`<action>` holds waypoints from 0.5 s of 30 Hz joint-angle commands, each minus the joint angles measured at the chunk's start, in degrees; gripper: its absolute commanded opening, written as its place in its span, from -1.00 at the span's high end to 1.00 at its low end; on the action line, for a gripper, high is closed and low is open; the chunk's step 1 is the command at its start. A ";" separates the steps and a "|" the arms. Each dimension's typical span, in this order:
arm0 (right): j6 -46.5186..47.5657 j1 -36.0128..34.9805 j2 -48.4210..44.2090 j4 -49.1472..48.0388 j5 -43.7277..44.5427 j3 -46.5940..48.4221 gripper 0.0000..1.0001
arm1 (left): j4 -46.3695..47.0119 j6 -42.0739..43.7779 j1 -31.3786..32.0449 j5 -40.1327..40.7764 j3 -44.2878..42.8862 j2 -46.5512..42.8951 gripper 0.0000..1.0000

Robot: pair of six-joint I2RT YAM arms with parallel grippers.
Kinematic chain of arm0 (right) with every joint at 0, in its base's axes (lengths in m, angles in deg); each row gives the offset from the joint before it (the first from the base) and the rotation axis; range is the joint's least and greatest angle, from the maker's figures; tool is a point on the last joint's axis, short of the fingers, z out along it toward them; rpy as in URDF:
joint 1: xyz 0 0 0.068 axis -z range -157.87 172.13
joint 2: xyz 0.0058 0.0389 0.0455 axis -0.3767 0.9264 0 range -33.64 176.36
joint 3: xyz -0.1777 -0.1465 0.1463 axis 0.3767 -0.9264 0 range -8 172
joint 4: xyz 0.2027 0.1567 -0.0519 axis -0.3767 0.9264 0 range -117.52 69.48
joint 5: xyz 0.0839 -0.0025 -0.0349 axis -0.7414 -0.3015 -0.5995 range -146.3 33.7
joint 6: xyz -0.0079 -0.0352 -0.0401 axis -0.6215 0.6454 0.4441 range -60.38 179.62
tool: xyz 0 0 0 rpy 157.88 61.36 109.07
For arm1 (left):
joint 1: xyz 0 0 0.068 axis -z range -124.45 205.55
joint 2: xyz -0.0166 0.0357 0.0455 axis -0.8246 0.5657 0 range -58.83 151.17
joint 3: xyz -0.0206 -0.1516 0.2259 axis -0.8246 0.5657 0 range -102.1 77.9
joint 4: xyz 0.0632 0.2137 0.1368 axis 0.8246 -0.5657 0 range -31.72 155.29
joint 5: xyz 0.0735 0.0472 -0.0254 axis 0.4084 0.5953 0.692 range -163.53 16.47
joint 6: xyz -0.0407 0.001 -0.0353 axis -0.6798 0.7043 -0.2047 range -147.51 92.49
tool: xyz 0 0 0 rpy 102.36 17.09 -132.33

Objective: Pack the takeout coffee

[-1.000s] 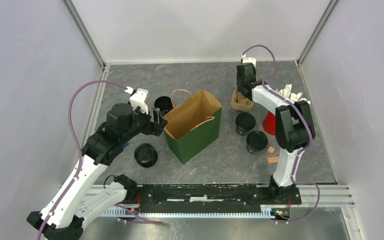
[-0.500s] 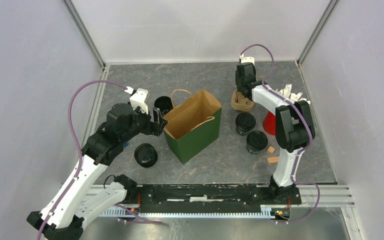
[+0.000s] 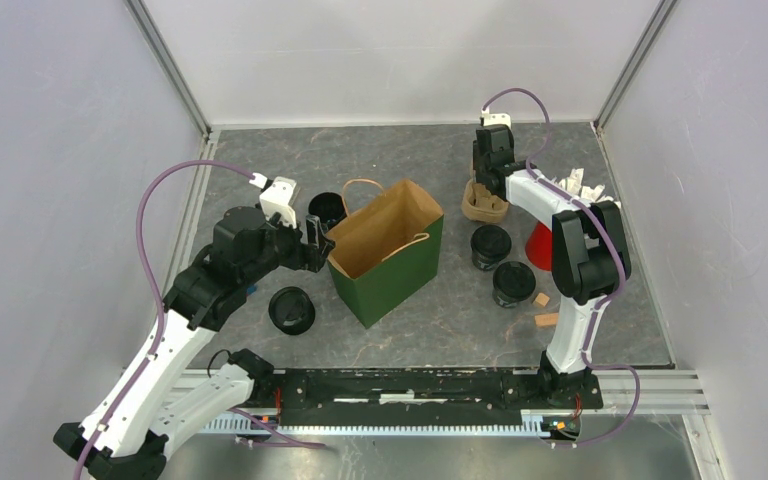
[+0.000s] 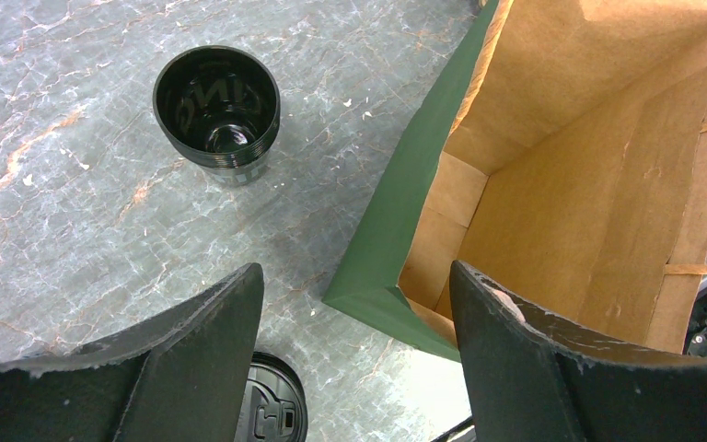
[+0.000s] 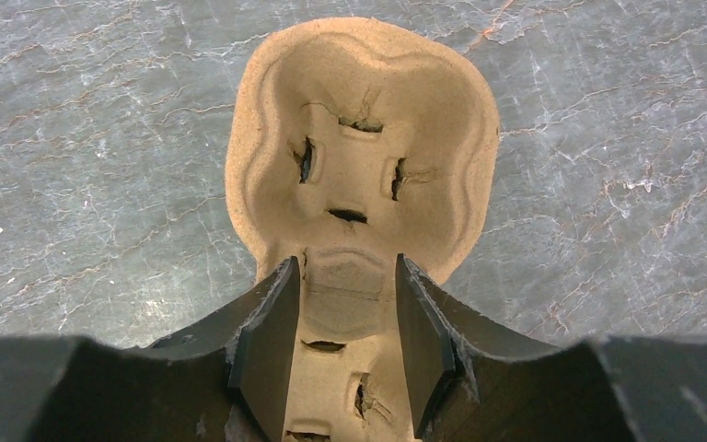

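Right wrist view, right gripper point(image 5: 347, 267) apparently clamping pulp carrier point(image 5: 359, 138) — left gripper point(image 4: 357, 276) spread wide.

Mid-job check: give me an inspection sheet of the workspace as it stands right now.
Surface: grey marbled table, white specks.
Job's things: lidded cup left of the green bag; two lidded cups right of it; lidless cup at its far left; bag upright, open, nothing seen inside; tan carrier.
Clutter: red cup of white packets; two tan bits.
Grippers: left gripper open, empty, over the bag's corner; right gripper astride the carrier's waist, grip uncertain.
Cables: purple cables loop off both arms.
Surroundings: white walls, aluminium posts.
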 commanded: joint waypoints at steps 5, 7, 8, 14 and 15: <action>-1.22 0.35 0.31 0.40 -0.67 2.35 0.06 | 0.63 0.43 0.13 -0.14 -0.70 -0.57 -0.61; -1.57 0.38 0.46 0.53 -0.71 2.33 0.06 | 0.66 0.51 0.13 -0.14 -0.66 -0.57 -0.61; -1.78 0.43 0.54 0.62 -0.77 2.35 0.07 | 0.63 0.53 0.13 -0.10 -0.66 -0.59 -0.61; -2.47 0.48 0.81 0.89 -0.70 2.60 0.06 | 0.67 0.60 0.13 0.02 -0.66 -0.74 -0.61; -2.55 0.44 0.88 0.90 -0.69 2.60 0.06 | 0.68 0.59 0.13 0.10 -0.62 -0.79 -0.61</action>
